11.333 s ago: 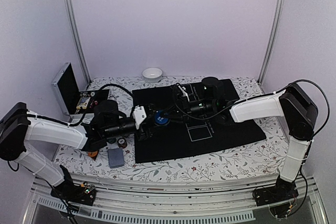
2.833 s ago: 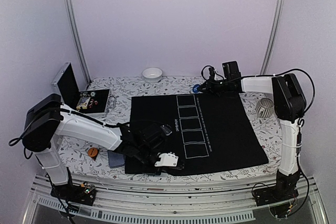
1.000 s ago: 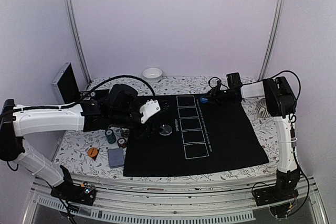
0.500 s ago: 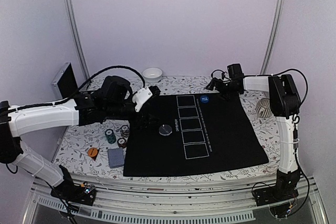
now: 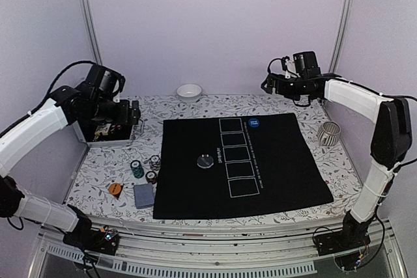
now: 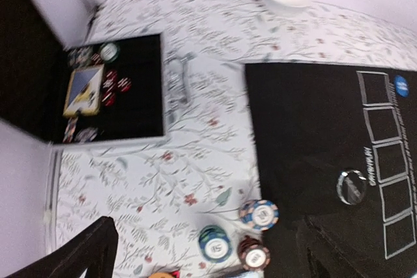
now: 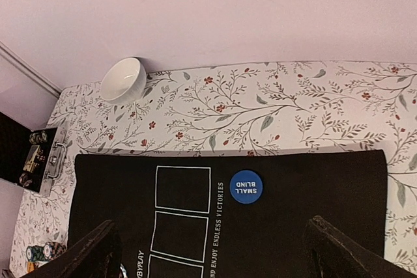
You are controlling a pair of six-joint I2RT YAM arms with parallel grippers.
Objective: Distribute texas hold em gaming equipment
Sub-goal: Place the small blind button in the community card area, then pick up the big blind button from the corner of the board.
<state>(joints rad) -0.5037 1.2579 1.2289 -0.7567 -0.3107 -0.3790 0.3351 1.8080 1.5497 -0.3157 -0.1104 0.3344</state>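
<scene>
While both arms hung raised above the counter (image 5: 215,105), neither tool had anything in its grasp. The left tool (image 6: 207,226) hovered at the far left near the case, its two dark fingers (image 6: 85,255) spread wide with only floral cloth and chips below them. The right tool (image 7: 212,229) hovered at the far right, jaws equally wide and empty.

On the black mat (image 5: 280,167), a blue disc (image 7: 246,187) printed "SMALL BLIND" in white lay just right of the farthest of the white outlined boxes. White lettering beside the row of boxes read in part "AND ENJOY ENDLESS VICTORIES"; the word before it was cut off. A black disc with a silvery rim (image 5: 206,161) lay on the mat left of the middle box, and its face could not be read.

Just off the mat's left edge, three short stacks of chips sat close together on the counter: a green stack (image 6: 215,242), a pale stack (image 6: 258,214) with red and blue edge marks, and a dark red stack (image 6: 253,254). Nearer, an orange disc (image 5: 115,189) and a grey-blue deck of cards (image 5: 143,194) lay side by side. The open silver case (image 6: 140,105) at far left held more chips and a yellow-and-blue card whose print was too blurred to read. A white bowl (image 7: 124,79) stood at the far edge, and a white wire cup (image 5: 330,133) stood right of the mat.
</scene>
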